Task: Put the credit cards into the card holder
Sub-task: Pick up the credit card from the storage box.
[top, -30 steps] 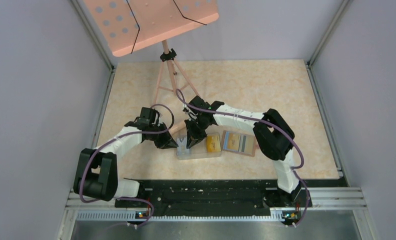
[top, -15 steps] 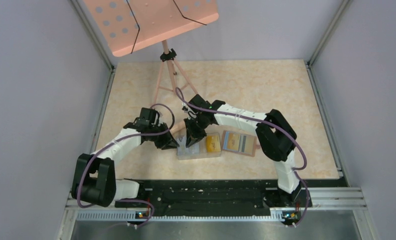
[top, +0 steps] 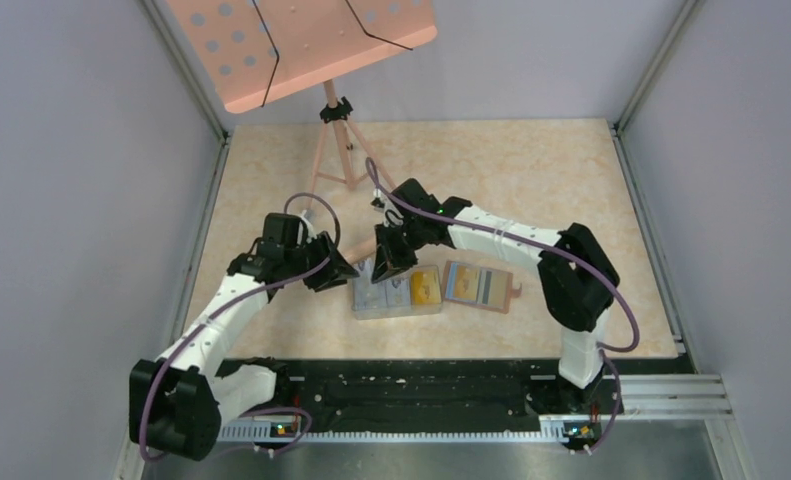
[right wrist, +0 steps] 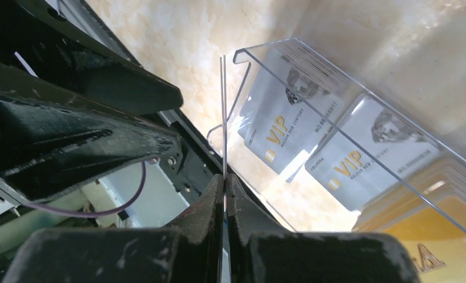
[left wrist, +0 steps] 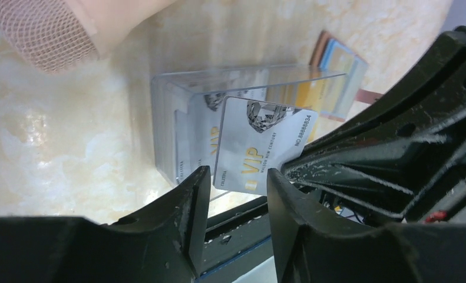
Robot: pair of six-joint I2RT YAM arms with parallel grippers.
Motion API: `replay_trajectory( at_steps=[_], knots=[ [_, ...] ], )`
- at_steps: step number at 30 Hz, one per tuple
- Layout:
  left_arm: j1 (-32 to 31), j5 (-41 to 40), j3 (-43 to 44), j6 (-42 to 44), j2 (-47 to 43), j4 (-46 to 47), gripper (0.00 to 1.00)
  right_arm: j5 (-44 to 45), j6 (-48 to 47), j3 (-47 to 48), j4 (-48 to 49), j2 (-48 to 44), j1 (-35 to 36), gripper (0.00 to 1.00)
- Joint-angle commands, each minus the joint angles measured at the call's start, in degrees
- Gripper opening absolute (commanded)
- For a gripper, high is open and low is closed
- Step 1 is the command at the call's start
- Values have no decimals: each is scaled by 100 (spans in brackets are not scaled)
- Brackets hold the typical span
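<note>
Right hand (right wrist: 224,177) clamps the VIP card (left wrist: 265,138), left hand (left wrist: 236,175) open; I'd square it to the card holder (left wrist: 165,118) slot before lowering.

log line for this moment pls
step: loading cards | left gripper: open, grey VIP card just ahead of it | right gripper: shut on that card | yellow cards: in holder

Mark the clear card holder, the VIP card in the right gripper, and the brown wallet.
card holder (left wrist: 165,118), left wrist view, clear left end wall.
held VIP card (left wrist: 260,147), left wrist view, printed face.
brown wallet (top: 512,292), top external view, brown right edge.
</note>
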Motion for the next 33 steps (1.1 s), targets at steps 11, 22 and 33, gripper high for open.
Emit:
replay_trajectory(
  at_steps=[11,22,33],
  knots=[
    [-15,2049,-302,-709,-94,2371,48,-1689,1328,-1746,2442,-1642,-983,0],
    [-17,2338,-176,-589,263,2304,37,-1971,1729,-2041,2975,-1868,-1010,0],
    [-62,2286,-72,-462,302,2075,0,-1702,1452,-2060,2607,-1738,-1015,24]
  ],
)
